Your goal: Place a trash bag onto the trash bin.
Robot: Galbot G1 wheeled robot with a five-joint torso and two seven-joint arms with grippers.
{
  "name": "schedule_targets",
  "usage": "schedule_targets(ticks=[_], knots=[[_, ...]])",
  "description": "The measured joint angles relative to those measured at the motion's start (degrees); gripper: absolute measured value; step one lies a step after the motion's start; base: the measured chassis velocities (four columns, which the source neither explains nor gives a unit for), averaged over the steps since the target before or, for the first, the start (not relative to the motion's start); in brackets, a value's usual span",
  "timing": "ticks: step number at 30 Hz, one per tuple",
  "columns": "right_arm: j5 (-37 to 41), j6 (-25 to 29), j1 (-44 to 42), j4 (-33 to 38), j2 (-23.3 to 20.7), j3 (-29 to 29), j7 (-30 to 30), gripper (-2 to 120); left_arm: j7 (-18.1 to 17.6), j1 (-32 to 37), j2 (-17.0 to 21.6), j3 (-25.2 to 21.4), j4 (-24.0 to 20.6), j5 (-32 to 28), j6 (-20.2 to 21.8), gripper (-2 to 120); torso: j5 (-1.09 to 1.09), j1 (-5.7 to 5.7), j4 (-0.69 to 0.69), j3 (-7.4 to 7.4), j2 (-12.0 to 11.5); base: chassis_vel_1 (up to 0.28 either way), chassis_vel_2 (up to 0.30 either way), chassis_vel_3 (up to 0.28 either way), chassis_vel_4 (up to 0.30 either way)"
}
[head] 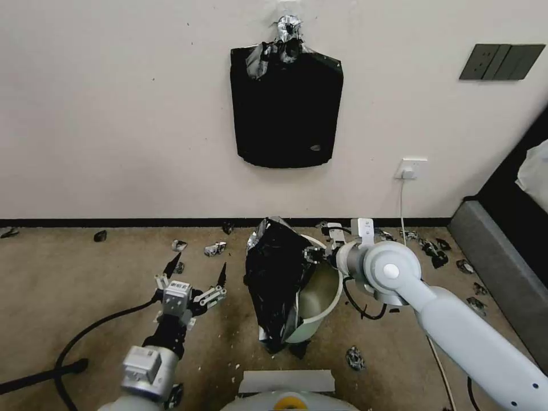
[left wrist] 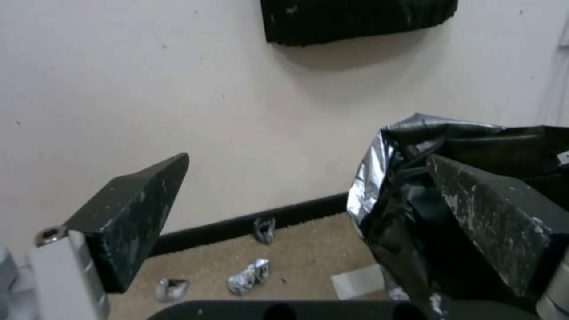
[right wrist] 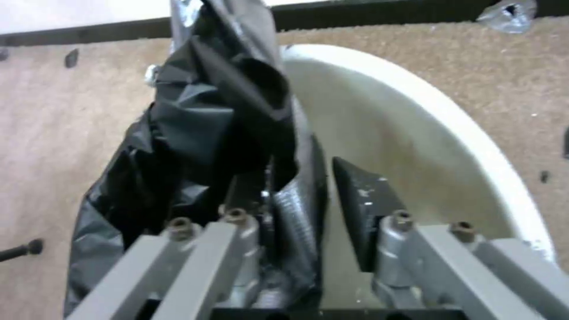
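Black trash bag (right wrist: 195,133) drapes trash bin (right wrist: 415,133); right gripper (right wrist: 302,195) straddles its edge.

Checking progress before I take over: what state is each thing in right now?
trash bag: crumpled, draped over the bin's left side, mouth not spread around the rim.
trash bin: upright, inside bare.
right gripper: at the bin's rim, closing, one finger behind bag plastic.
left gripper: open, empty, left of the bag.
bag pack: hanging on the wall.
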Motion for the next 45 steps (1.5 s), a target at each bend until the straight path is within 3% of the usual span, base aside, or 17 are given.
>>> schedule_targets(ticks=[1, 2, 7, 10, 12, 13, 16, 18, 20, 22, 26, 29, 31, 35, 36, 40, 45], knots=[[-0.03, 0.00, -0.04, 0.03, 0.00, 0.00, -0.09, 21, -0.22, -0.16, 0.31, 0.24, -0.10, -0.30, 0.55, 100, 0.00, 0.00, 0.00, 0.00, 0.00, 0.000, 0.000, 0.000, 0.000], [-0.38, 0.00, -0.28, 0.22, 0.02, 0.07, -0.40, 13, -1.56, -1.45, 2.27, 1.74, -0.66, -3.15, 3.96, 100, 0.00, 0.00, 0.00, 0.00, 0.00, 0.000, 0.000, 0.000, 0.000], [-2.75, 0.08, -0.94, 1.03, -0.25, 0.29, -1.76, 0, -4.45, -5.70, 6.17, 5.25, -0.80, -11.61, 10.29, 100, -0.01, 0.00, 0.00, 0.00, 0.00, 0.000, 0.000, 0.000, 0.000], [-3.62, 0.15, -1.26, 1.33, -0.18, 0.31, -2.18, 0, -5.53, -8.22, 8.23, 6.83, 0.19, -14.92, 12.29, 100, -0.01, 0.00, -0.01, 0.00, 0.00, 0.000, 0.000, 0.000, 0.000], [-4.70, 0.25, -1.31, 1.25, 0.17, -0.37, -2.78, 0, -7.41, -12.76, 12.22, 9.57, 1.90, -19.87, 16.47, 100, -0.01, 0.00, -0.01, 0.00, 0.00, 0.000, 0.000, 0.000, 0.000], [-4.70, 0.25, -1.31, 1.25, 0.17, -0.37, -2.78, 0, -7.41, -12.76, 12.22, 9.57, 1.90, -19.87, 16.47, 100, -0.01, 0.00, -0.01, 0.00, 0.00, 0.000, 0.000, 0.000, 0.000], [-5.16, 0.29, -0.30, 0.59, 0.10, -1.79, -3.68, 0, -11.20, -19.95, 14.63, 13.43, 3.15, -26.07, 22.97, 100, -0.01, 0.00, 0.01, 0.00, 0.00, 0.000, 0.000, 0.000, 0.000], [-5.36, 0.31, -0.23, 0.52, 0.06, -1.98, -3.80, 0, -12.62, -23.44, 15.01, 15.44, 4.12, -28.19, 24.84, 100, -0.01, 0.00, 0.01, 0.00, 0.00, 0.000, 0.000, 0.000, 0.000], [-5.51, 0.33, -0.22, 0.50, 0.06, -2.09, -3.84, 0, -13.90, -26.42, 15.13, 17.39, 5.17, -30.24, 26.45, 100, 0.00, 0.00, -0.01, 0.00, 0.00, 0.000, 0.000, 0.000, 0.000], [-6.04, 0.37, -0.27, 0.37, -0.17, -2.51, -3.89, 0, -17.59, -33.04, 14.69, 22.21, 8.08, -34.60, 30.72, 100, -0.01, 0.00, 0.00, 0.01, 0.00, 0.000, 0.000, 0.000, 0.000], [-6.20, 0.39, -0.27, 0.32, -0.31, -2.61, -3.97, 0, -21.58, -37.48, 13.81, 25.64, 9.99, -38.46, 34.78, 100, 0.00, 0.00, -0.01, 0.00, 0.00, 0.000, 0.000, 0.000, 0.000], [-6.36, 0.41, -0.20, 0.12, -0.77, -2.52, -4.42, 0, -27.63, -42.41, 11.79, 29.31, 12.82, -43.26, 38.68, 100, 0.01, 0.00, 0.00, 0.00, 0.00, 0.000, 0.000, 0.000, 0.000], [-6.41, 0.41, -0.20, 0.08, -0.88, -2.42, -4.50, 0, -28.30, -43.11, 11.42, 29.98, 13.43, -43.79, 38.91, 100, 0.01, 0.00, 0.00, 0.00, 0.00, 0.000, 0.000, 0.000, 0.000], [-6.57, 0.43, -0.23, -0.13, -1.23, -2.14, -4.78, 0, -32.85, -46.40, 9.18, 32.97, 16.35, -46.89, 40.83, 100, 0.01, 0.00, -0.01, 0.00, 0.00, 0.000, 0.000, 0.000, 0.000], [-6.68, 0.44, -0.27, -0.14, -1.31, -2.10, -4.79, 0, -35.99, -47.74, 8.22, 34.06, 17.35, -48.78, 42.04, 100, 0.01, 0.00, -0.01, 0.00, 0.00, 0.000, 0.000, 0.000, 0.000], [-6.82, 0.46, -0.37, -0.13, -1.30, -2.09, -4.79, 0, -39.91, -49.13, 7.27, 34.95, 18.82, -51.39, 42.07, 100, 0.02, 0.00, 0.00, 0.00, 0.00, 0.000, 0.000, 0.000, 0.000], [-6.90, 0.48, -0.43, -0.11, -1.34, -2.06, -4.75, 0, -42.04, -50.09, 6.71, 35.22, 20.02, -54.58, 42.08, 93, 0.01, 0.00, 0.00, 0.00, 0.00, 0.000, 0.000, 0.000, 0.000]])
